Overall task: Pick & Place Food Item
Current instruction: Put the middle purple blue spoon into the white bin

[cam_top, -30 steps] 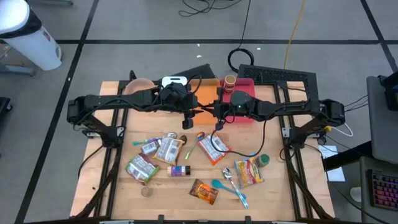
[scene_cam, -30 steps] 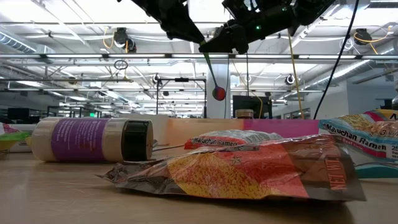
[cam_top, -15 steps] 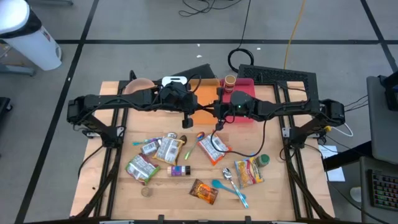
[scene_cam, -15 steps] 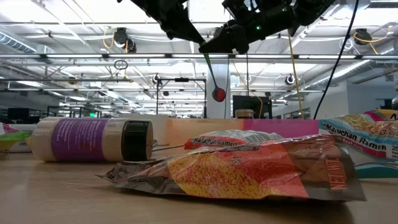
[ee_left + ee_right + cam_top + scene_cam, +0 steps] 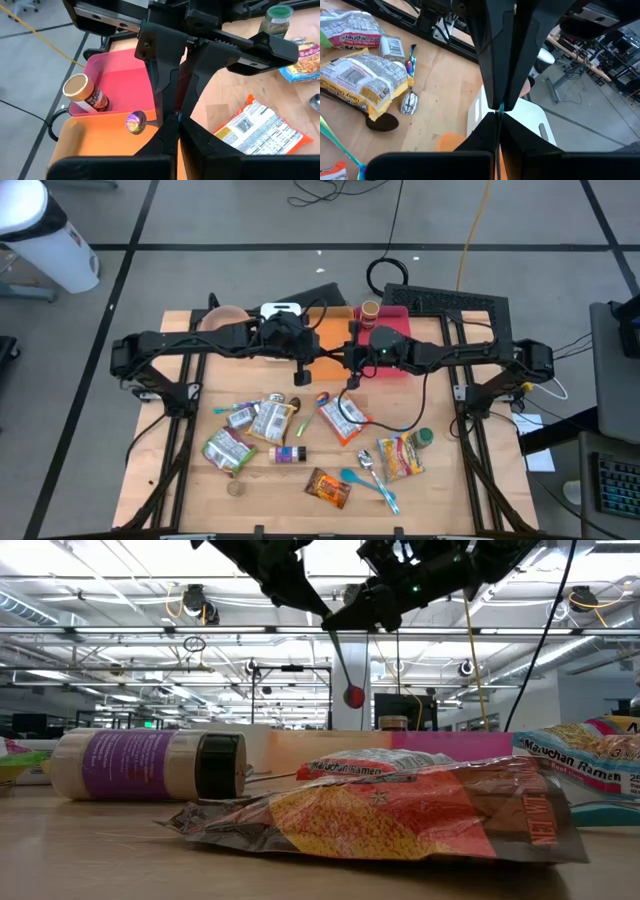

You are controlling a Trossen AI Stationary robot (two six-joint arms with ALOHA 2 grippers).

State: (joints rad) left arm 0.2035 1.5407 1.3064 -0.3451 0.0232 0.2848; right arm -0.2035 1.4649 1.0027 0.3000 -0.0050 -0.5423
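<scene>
Overhead, both raised above the orange tray (image 5: 325,352) at the desk's (image 5: 180,480) far edge: left end effector (image 5: 318,363) and right end effector (image 5: 335,360) clamped together on a spoon (image 5: 345,670).

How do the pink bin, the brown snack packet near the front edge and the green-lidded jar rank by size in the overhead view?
Largest to smallest in the high view:
1. pink bin, partly hidden under the right arm
2. brown snack packet
3. green-lidded jar
</scene>
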